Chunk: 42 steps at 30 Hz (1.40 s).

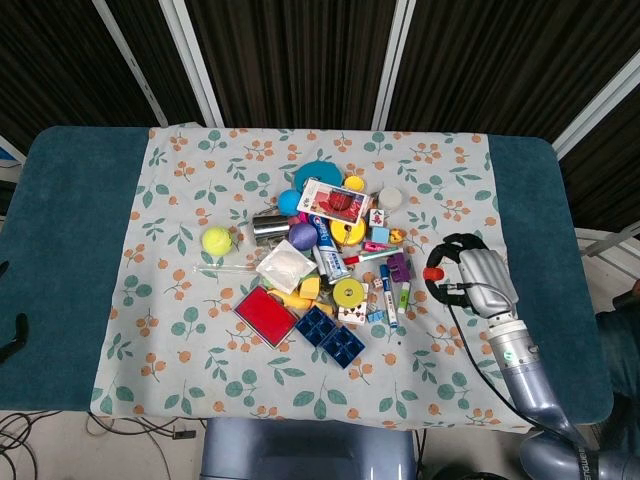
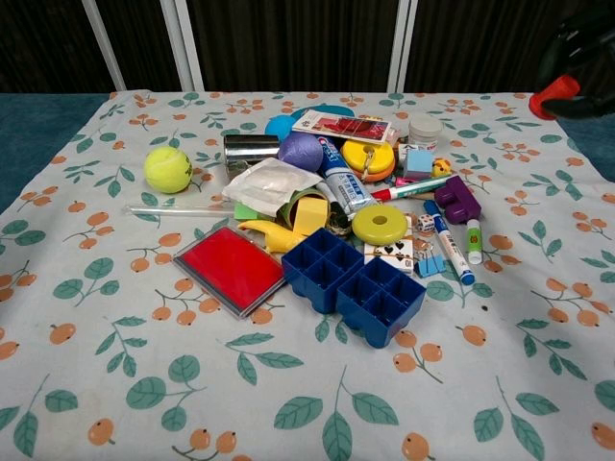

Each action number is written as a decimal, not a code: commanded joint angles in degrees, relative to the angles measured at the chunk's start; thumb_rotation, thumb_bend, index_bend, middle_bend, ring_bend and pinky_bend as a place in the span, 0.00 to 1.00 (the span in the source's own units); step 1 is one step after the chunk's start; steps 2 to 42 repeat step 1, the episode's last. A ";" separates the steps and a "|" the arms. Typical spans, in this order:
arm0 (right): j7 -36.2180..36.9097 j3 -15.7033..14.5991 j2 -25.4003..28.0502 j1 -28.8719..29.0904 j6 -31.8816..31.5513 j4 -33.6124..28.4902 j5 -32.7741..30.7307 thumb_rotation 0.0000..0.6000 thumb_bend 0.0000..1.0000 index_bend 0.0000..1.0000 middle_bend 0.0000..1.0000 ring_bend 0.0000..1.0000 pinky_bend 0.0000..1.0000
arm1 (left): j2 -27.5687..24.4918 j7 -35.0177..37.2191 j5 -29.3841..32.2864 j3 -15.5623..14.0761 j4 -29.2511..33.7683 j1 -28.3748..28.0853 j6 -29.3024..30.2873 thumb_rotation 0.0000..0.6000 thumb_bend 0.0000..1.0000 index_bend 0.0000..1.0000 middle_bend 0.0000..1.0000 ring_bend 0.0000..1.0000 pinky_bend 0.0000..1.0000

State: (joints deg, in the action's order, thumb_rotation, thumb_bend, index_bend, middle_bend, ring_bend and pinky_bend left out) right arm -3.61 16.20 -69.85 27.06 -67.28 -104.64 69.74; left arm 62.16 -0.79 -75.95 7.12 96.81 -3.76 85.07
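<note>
My right hand (image 1: 472, 281) hovers above the right side of the floral cloth (image 1: 200, 180), to the right of the toy pile. It pinches a small red object (image 1: 434, 273) at its fingertips. In the chest view only the hand's dark fingers (image 2: 579, 46) and the red object (image 2: 551, 96) show, high in the top right corner, well above the table. Nearest below it lie a purple block (image 1: 398, 267) and two markers (image 1: 387, 296). My left hand's fingertips show at the left edge of the head view.
The pile holds a blue compartment tray (image 2: 354, 282), a red flat case (image 2: 233, 270), a yellow disc (image 2: 380, 225), a toothpaste tube (image 2: 339, 176), a purple ball (image 2: 300, 151) and a metal can (image 2: 249, 151). A yellow tennis ball (image 2: 167, 168) sits apart at left.
</note>
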 commanded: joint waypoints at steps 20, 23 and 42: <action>1.31 0.53 1.68 -0.49 -0.79 -1.91 1.33 1.00 0.39 0.52 0.51 0.26 0.20 | 0.01 -0.04 -0.02 0.00 0.01 -0.02 -0.01 1.00 0.51 0.03 0.00 0.00 0.02; 1.31 0.53 1.68 -0.49 -0.79 -1.91 1.33 1.00 0.39 0.52 0.51 0.26 0.20 | 0.01 -0.04 -0.02 0.00 0.01 -0.02 -0.01 1.00 0.51 0.03 0.00 0.00 0.02; 1.31 0.53 1.68 -0.49 -0.79 -1.91 1.33 1.00 0.39 0.52 0.51 0.26 0.20 | 0.01 -0.04 -0.02 0.00 0.01 -0.02 -0.01 1.00 0.51 0.03 0.00 0.00 0.02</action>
